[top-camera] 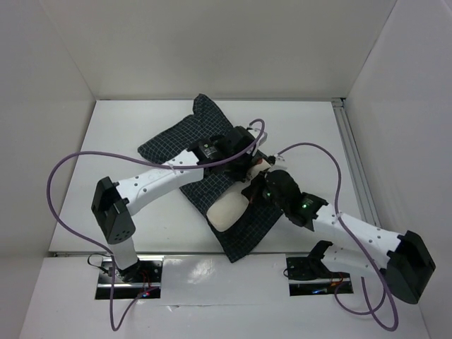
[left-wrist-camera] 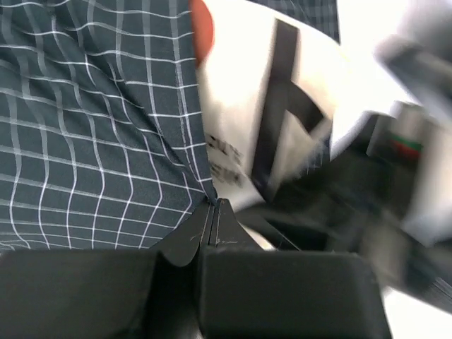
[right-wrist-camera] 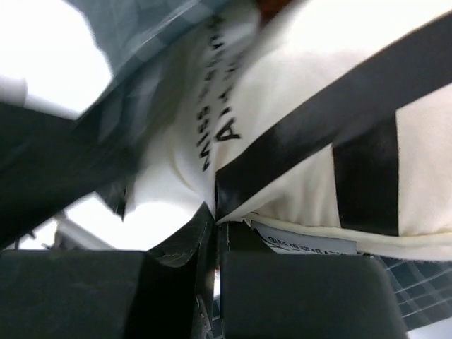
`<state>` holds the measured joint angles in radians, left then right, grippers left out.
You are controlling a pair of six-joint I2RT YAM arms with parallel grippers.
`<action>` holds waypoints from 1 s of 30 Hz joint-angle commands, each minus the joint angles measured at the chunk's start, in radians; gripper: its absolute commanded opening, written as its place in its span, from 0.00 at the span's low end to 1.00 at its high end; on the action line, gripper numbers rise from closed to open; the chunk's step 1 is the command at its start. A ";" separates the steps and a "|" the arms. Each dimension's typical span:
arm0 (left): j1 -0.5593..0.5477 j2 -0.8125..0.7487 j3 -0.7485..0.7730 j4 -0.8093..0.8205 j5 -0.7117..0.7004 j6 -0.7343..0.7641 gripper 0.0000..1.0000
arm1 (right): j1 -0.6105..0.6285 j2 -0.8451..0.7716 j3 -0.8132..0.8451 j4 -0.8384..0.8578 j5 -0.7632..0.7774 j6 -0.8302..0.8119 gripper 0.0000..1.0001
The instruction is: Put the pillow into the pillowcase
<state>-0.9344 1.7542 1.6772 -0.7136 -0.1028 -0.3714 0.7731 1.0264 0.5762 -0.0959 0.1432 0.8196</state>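
- Black fingers (left-wrist-camera: pixel 236 244) of the left gripper (left-wrist-camera: pixel 214 210) fill the bottom of the left wrist view. They are pressed flat against each other with no gap. Their tips meet right on the hem of the pillowcase (left-wrist-camera: pixel 92 127), so this gripper is closed on that thin checked cloth.
- Just beyond the hem the pillow (left-wrist-camera: pixel 240 85) shows cream-white. It carries broad black bars, some small black text and a brown-orange patch at the top edge of the view.
- Seen from the right wrist, the right gripper (right-wrist-camera: pixel 215 212) is likewise closed, its tips together on a fold of the pillow beside the piped seam.
- Along that seam, just right of the tips, lies a small white label (right-wrist-camera: pixel 304 245).
- Rows of black lettering run up the pillow above the right gripper, and blurred pillowcase cloth hangs over the upper left of that view.
- From above, the pillowcase lies spread diagonally across the middle of the white table (top-camera: pixel 304 127), one corner toward the far wall and another toward the near edge.
- The pillow sits at the near part of the pillowcase. Only a rounded cream end shows between the two arms, with dark cloth on its near and left sides. How far it is inside cannot be told.
- Both grippers come close together over the middle of the pillowcase.
- Purple cables (top-camera: pixel 60 205) loop beside each arm.
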 commanded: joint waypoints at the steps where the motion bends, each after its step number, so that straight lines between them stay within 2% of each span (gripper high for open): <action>1: -0.017 -0.018 0.088 0.026 0.144 -0.070 0.00 | 0.028 -0.156 0.076 0.131 0.029 -0.033 0.00; 4: -0.007 -0.028 0.101 -0.018 0.121 -0.090 0.00 | 0.028 -0.236 0.102 -0.035 0.076 -0.068 0.00; 5: -0.007 -0.048 0.101 -0.062 0.106 -0.103 0.00 | 0.028 -0.236 0.123 -0.151 0.100 -0.068 0.00; 8: -0.032 -0.093 0.075 -0.099 0.115 -0.138 0.00 | 0.017 -0.262 0.189 -0.281 0.136 -0.123 0.00; 12: -0.053 -0.111 -0.020 -0.057 0.138 -0.147 0.00 | -0.052 -0.189 0.235 -0.340 -0.022 -0.211 0.00; 16: -0.053 -0.019 -0.010 -0.057 0.126 -0.169 0.00 | -0.174 -0.079 0.188 -0.274 -0.112 -0.229 0.00; 17: -0.053 0.005 -0.010 -0.035 0.114 -0.196 0.00 | -0.286 -0.030 0.159 -0.234 -0.188 -0.252 0.00; 19: -0.044 0.024 -0.010 -0.017 0.089 -0.205 0.00 | -0.418 0.024 0.136 -0.131 -0.307 -0.261 0.00; 20: -0.044 0.033 -0.001 -0.017 0.089 -0.215 0.00 | -0.530 0.061 0.107 -0.096 -0.450 -0.245 0.00; 22: -0.021 0.062 0.030 -0.004 0.078 -0.215 0.00 | -0.590 0.070 0.065 -0.006 -0.572 -0.234 0.00; 23: -0.021 0.071 0.041 -0.004 0.078 -0.215 0.00 | -0.600 0.058 0.042 -0.005 -0.597 -0.221 0.06; 24: -0.021 0.088 0.052 -0.004 0.078 -0.215 0.00 | -0.600 0.040 0.042 -0.033 -0.582 -0.221 0.44; 25: -0.011 0.088 0.062 -0.004 0.062 -0.204 0.00 | -0.591 0.020 0.042 -0.060 -0.550 -0.221 0.62; 27: -0.001 0.116 0.091 -0.004 0.043 -0.183 0.00 | -0.591 -0.053 0.030 -0.085 -0.484 -0.221 0.74; 30: 0.009 0.142 0.101 -0.026 0.034 -0.173 0.00 | -0.653 -0.072 0.030 -0.085 -0.446 -0.212 0.77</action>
<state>-0.9314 1.8790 1.7260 -0.7315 -0.0975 -0.5510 0.1638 0.9886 0.5976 -0.2794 -0.3191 0.6052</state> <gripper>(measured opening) 0.023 0.765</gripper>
